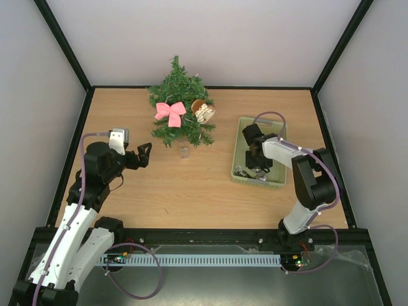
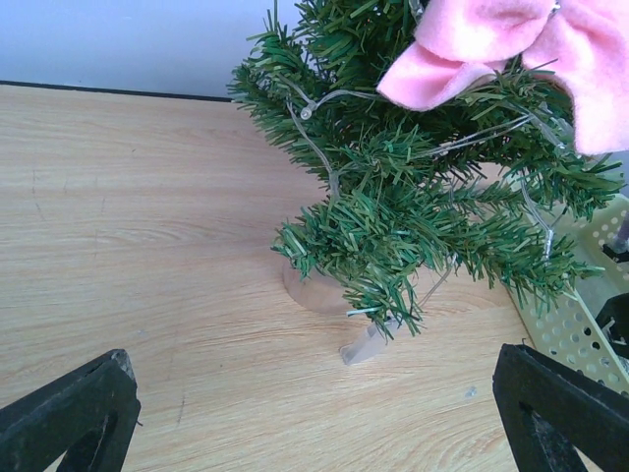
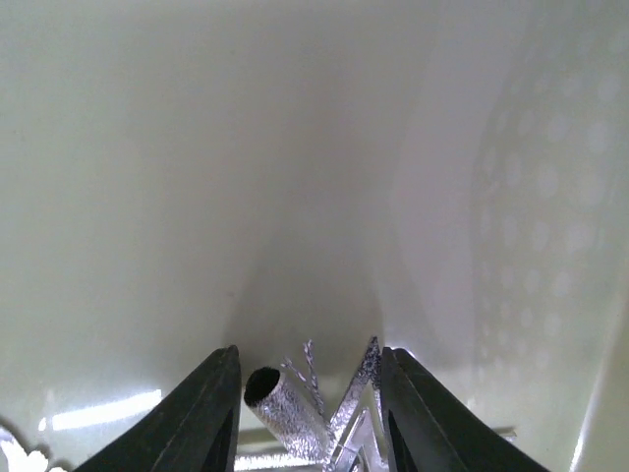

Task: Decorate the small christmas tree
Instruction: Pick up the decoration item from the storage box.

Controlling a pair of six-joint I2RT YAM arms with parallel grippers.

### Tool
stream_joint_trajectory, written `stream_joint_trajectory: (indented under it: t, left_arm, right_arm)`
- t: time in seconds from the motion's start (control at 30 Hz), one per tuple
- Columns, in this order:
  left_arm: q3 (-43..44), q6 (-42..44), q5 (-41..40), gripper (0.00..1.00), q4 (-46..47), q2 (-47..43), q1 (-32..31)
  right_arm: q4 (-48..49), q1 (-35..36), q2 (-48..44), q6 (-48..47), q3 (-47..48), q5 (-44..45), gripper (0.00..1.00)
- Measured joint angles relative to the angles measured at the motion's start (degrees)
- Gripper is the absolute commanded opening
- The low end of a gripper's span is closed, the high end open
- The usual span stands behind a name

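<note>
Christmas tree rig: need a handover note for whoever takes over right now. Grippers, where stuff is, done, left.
Left gripper: open, empty, raised above the table left of the small christmas tree.
Right gripper: down inside the pale green basket, jaws either side of a silver glitter ornament; can't tell if it is gripped.
Tree: upright at the back centre of the table.
Done: pink bow, a brown-and-white ornament and a light string are on the tree.
Left: lift the silver ornament out and hang it. Other basket contents are partly hidden by the arm.
</note>
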Motion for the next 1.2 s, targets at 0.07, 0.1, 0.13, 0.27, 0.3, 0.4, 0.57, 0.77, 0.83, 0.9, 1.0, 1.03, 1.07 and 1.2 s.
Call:
stream_joint_trajectory:
  t: [0.07,0.1,0.13,0.27,0.3,0.4,0.57,0.77,0.83,0.9,1.0,1.03,1.07,1.2]
  left_arm:
    - [-0.17,0.00,-0.15,0.99,0.04,-0.35,0.00]
    - [-0.46,0.00,-0.22,0.99,0.02,-0.70,0.00]
    - [-0.79,0.00,-0.35,0.99,0.04,-1.11,0.00]
    - [-1.66,0.00,-0.96,0.99,-0.13,-2.16,0.00]
    - [-1.75,0.00,-1.27,0.99,-0.15,-2.23,0.00]
    - [-1.77,0.00,-1.57,0.99,-0.28,-2.25,0.00]
    - [-1.79,0.00,-1.95,0.99,-0.37,-2.25,0.00]
    - [-1.79,0.00,-2.19,0.99,-0.37,-2.25,0.00]
    - [-1.79,0.00,-2.32,0.99,-0.37,-2.25,0.00]
    - [-1.79,0.09,-2.34,0.98,-0.37,-2.25,0.00]
    - [-1.79,0.39,-2.34,0.97,-0.37,-2.38,0.00]
    - [-1.79,0.44,-2.34,0.97,-0.39,-2.49,0.00]
    - [-1.79,0.48,-2.34,0.96,-0.37,-2.58,0.00]
    - [-1.79,0.74,-2.32,0.95,-0.35,-2.86,0.00]
  right_arm:
    - [0.04,0.00,1.16,-0.72,0.68,0.50,0.31]
    - [0.07,0.00,1.46,-1.09,0.83,0.76,0.31]
    - [0.09,0.00,1.66,-1.57,0.92,1.03,0.31]
    - [0.11,0.00,2.34,-2.99,1.44,1.81,0.27]
    - [0.24,0.00,2.49,-3.37,1.53,1.90,0.24]
    - [0.42,0.00,2.67,-4.50,1.55,1.90,0.19]
    - [0.50,0.00,2.71,-5.68,1.64,2.08,0.26]
    - [0.52,-0.04,3.56,-6.27,2.71,3.21,0.19]
    - [0.61,-0.04,4.07,-6.49,2.99,3.26,0.17]
    - [0.68,-0.04,4.15,-6.71,3.13,3.28,0.13]
    - [0.68,-0.04,4.15,-6.88,3.15,3.56,0.11]
    - [0.68,-0.04,4.15,-6.88,3.15,3.69,0.11]
    - [0.66,-0.04,4.15,-6.91,3.15,3.91,0.11]
    - [0.17,-0.04,3.56,-6.88,3.34,4.87,0.12]
